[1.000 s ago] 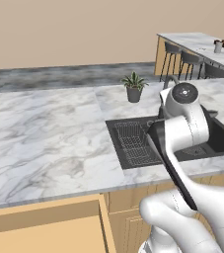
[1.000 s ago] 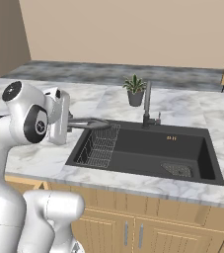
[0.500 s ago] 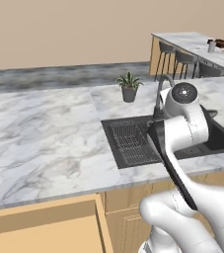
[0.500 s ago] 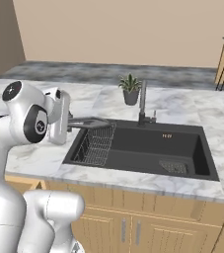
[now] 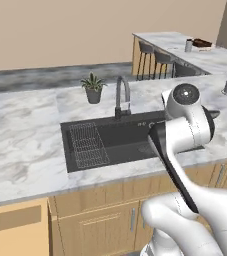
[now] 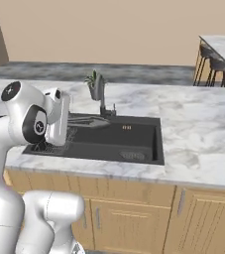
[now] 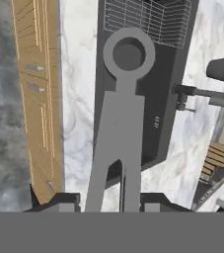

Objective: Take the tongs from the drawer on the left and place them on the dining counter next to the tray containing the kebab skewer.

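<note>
Grey metal tongs [image 7: 119, 138] sit pinched between the two dark fingertips [image 7: 64, 201] of our tool [image 7: 108, 205], ring end pointing away from the hand. In the hand view they hang above the black sink [image 7: 163, 99] and its wire rack [image 7: 148, 20], with the faucet [image 7: 202, 94] off to one side. From the right base view we see the tongs [image 6: 86, 119] jutting out over the sink [image 6: 114, 144]. Far back in the left base view lies the dining counter [image 5: 200, 52] carrying the dark tray [image 5: 203, 44].
</note>
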You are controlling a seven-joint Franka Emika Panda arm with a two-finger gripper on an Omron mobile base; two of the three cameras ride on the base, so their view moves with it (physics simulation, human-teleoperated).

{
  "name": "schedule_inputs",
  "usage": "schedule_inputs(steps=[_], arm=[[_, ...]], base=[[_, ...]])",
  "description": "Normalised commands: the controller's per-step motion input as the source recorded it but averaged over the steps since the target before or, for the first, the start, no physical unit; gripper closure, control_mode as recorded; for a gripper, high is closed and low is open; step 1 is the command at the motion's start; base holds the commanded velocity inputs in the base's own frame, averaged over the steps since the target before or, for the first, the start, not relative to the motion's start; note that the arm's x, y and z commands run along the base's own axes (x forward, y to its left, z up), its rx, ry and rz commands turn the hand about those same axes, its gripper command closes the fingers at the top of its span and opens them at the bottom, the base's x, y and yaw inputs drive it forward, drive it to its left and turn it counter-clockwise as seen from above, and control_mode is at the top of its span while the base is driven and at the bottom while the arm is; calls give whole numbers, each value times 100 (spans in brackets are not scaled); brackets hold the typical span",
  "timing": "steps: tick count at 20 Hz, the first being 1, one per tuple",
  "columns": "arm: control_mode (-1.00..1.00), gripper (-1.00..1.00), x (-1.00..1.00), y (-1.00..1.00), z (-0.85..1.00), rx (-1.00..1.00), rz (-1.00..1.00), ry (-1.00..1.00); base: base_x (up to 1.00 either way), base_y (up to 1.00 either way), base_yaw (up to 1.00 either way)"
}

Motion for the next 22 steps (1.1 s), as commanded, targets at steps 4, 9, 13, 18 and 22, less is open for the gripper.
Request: schedule_inputs(steps=[4,9,13,18,22], arm=[[100,100,0,0,0,0,0,0],[100,100,0,0,0,0,0,0],[100,100,0,0,0,0,0,0],[100,100,0,0,0,0,0,0],[100,100,0,0,0,0,0,0]], base=[[0,-100,-4],[-7,-100,-8],[-22,-100,-10],[-11,-100,-11],[-11,-100,-11]])
